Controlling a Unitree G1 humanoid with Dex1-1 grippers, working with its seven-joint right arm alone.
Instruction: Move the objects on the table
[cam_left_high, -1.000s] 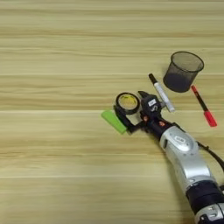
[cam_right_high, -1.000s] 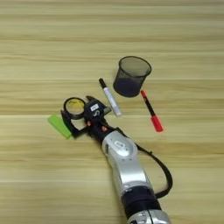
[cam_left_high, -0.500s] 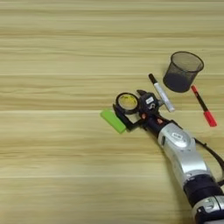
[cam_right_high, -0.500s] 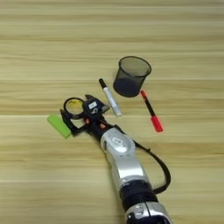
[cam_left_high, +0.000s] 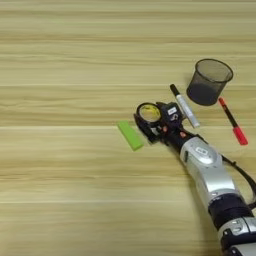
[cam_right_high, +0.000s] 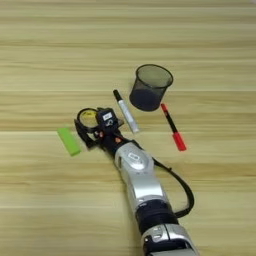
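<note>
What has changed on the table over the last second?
The pincer and the black tape roll beside it edged slightly toward the far side, opening a small gap from the lime-green block. The block turned slightly; the white marker, the red-and-black pen and the mesh cup stayed put.

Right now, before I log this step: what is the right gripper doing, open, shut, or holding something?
Right gripper: jaws spread around the black tape roll, one on each side; whether they grip it cannot be told.

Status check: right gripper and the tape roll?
Right gripper at tape roll, fingers straddling it. Green block just left, apart. Marker close right.
</note>
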